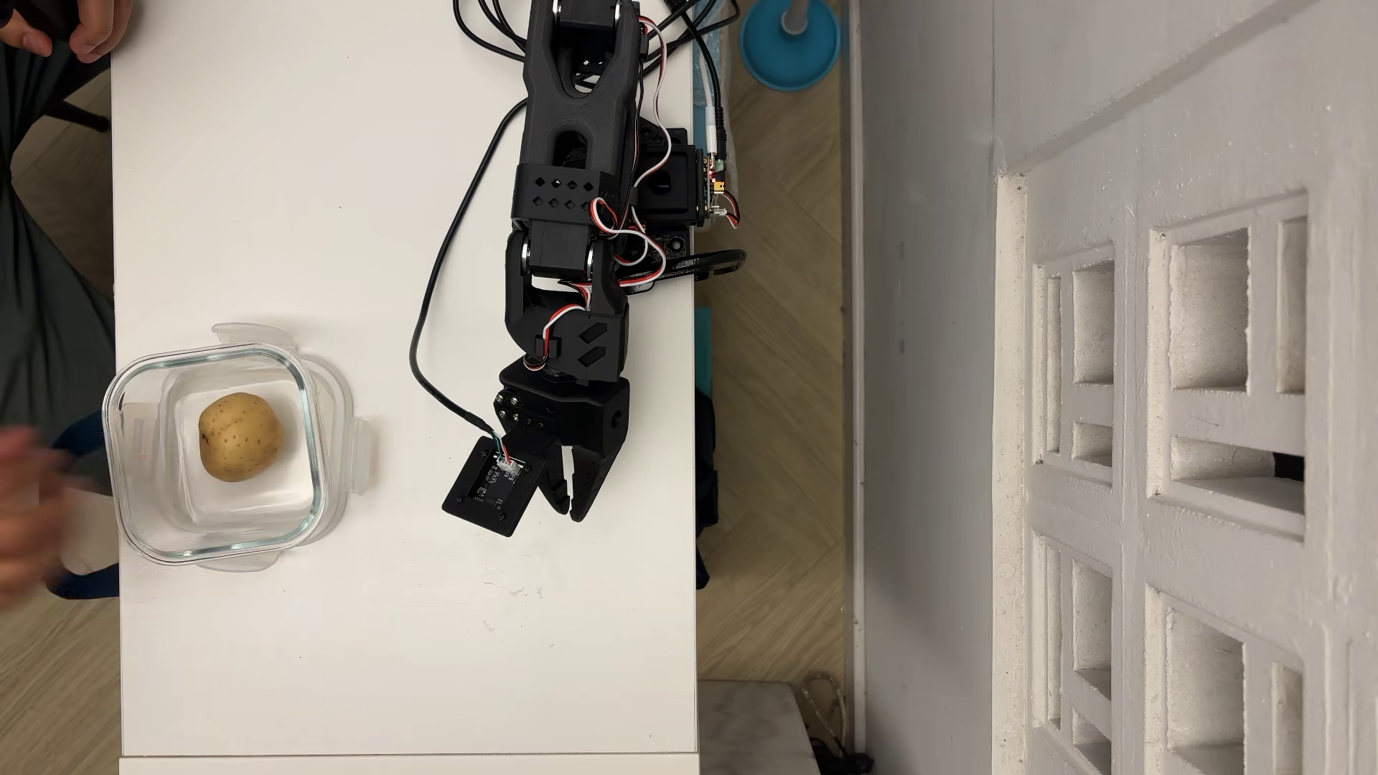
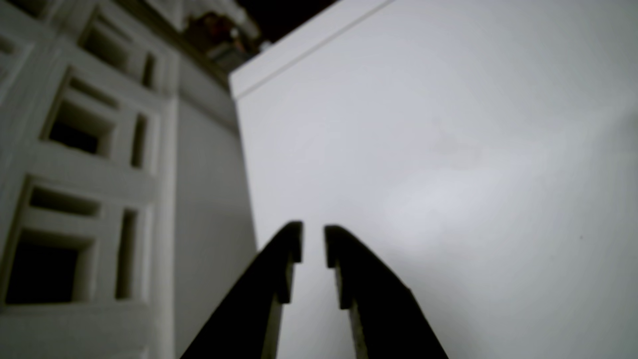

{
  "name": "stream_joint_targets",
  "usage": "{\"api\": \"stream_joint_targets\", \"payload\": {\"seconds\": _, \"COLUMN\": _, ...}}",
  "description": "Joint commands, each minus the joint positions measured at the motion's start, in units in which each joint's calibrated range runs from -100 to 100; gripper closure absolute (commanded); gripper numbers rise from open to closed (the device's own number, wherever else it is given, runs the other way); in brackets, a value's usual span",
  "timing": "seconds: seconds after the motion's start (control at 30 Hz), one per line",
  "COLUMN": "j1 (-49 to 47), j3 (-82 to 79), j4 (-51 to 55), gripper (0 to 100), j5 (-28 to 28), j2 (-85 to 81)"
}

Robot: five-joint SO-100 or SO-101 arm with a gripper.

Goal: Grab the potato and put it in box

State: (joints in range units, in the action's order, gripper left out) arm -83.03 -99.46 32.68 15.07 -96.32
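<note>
Potato (image 1: 239, 437) sits inside box (image 1: 127, 477), left table (image 1: 373, 633) edge in overhead view. Jaws slightly parted, empty, well right. Blurred hand (image 1: 22, 507) near box; risk: it nudges box off edge.

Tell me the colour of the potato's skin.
Yellow-tan with small dark speckles; the potato shows best in the overhead view.

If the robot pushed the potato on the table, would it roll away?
Probably a little. The potato looks rounded and oval, so it would likely wobble and roll unevenly rather than straight. Its skin looks dry and matte, so probably not very slippery. Right now it sits inside the glass box, whose walls would likely stop it.
</note>
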Motion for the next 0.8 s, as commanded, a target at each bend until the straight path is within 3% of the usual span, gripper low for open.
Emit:
{"api": "stream_joint_targets", "payload": {"seconds": 0.0, "j1": 0.6, "j3": -0.1, "j4": 0.2, "gripper": 96, "j5": 0.2, "j2": -0.7}}
{"api": "stream_joint_targets", "payload": {"seconds": 0.77, "j1": 0.4, "j3": -0.1, "j4": 0.2, "gripper": 96, "j5": 0.2, "j2": -0.6}}
